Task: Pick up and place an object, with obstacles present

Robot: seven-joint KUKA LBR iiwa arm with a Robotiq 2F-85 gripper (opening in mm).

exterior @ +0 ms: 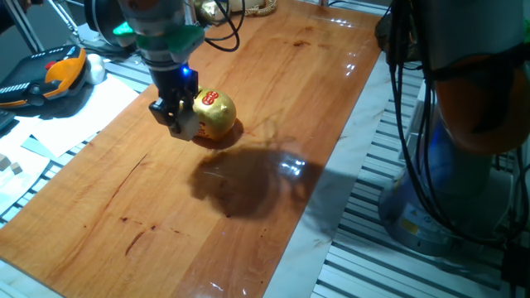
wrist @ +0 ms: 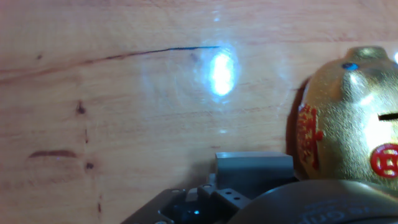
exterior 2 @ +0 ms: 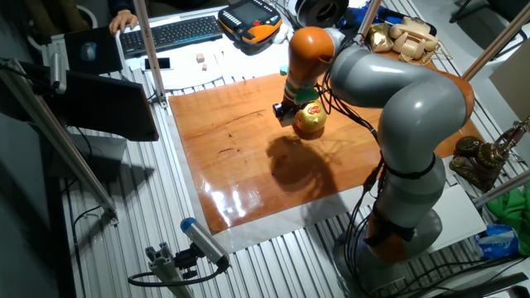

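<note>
1. At the left of one fixed view, off the table's [exterior: 99,215] edge, lie a few small pale blocks [exterior: 10,166] on the grey surround; these are not the task's cube.

2. Moving right, the gripper [exterior: 178,121] hangs above the wooden top with its fingers pointing down, just beside the gold piggy bank [exterior: 214,114] and on its left side. In this view a pale, light-tan shape shows at the fingertips, which may be the wooden cube [exterior: 189,124] (it is small and partly covered, so I cannot be sure).

3. How far the fingers are apart I cannot tell: the hand view shows only a grey part of the hand at the bottom edge, bare wood beyond it, and the piggy bank at the right with its red markings and coin slot.

4. In the other fixed view the gripper sits close against the piggy bank, the arm [exterior 2: 397,108] arching over from the right; no cube lies loose on the table in any view.

5. My judgement: if the cube is indeed held, the pick is done and the carry past the obstacle is under way, with the placing still left. If not, the grasp itself is still to be done.
</note>
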